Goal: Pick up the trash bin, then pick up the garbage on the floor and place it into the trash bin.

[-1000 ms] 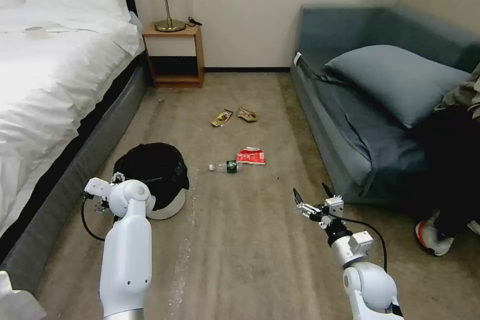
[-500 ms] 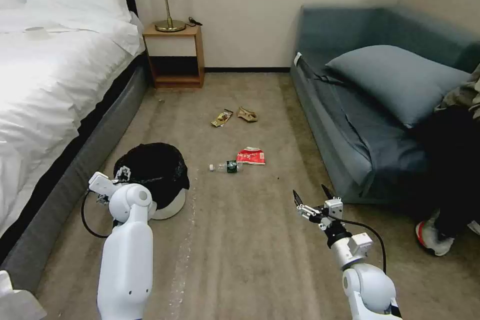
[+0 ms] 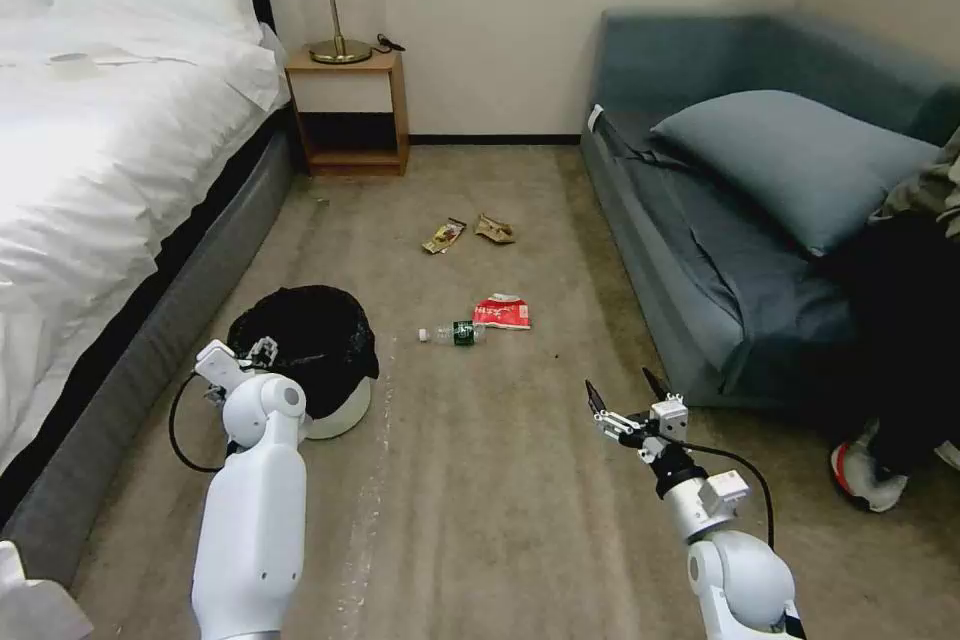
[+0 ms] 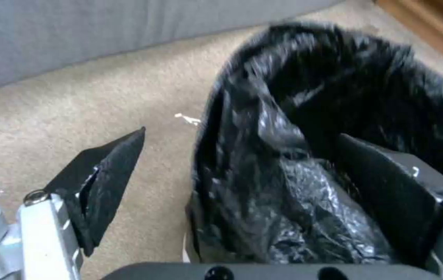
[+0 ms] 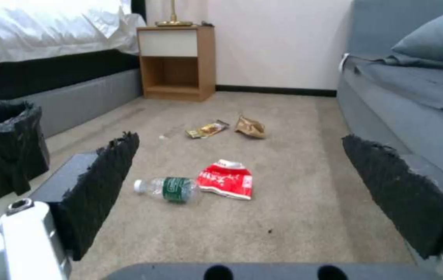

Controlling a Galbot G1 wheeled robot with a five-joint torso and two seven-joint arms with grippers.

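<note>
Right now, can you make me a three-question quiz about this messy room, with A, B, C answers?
1. Where is the trash bin?
A. on the sofa
B. on the floor beside the bed
C. on the nightstand

2. How many pieces of garbage lie on the carpet?
A. two
B. four
C. seven

3. The right hand is:
A. open and empty
B. squeezing the bottle
C. inside the bin

Answers: B, it stands on carpet next to the bed. B: bottle, red packet, gold wrapper, paper wad. A, its fingers are spread, holding nothing.
</note>
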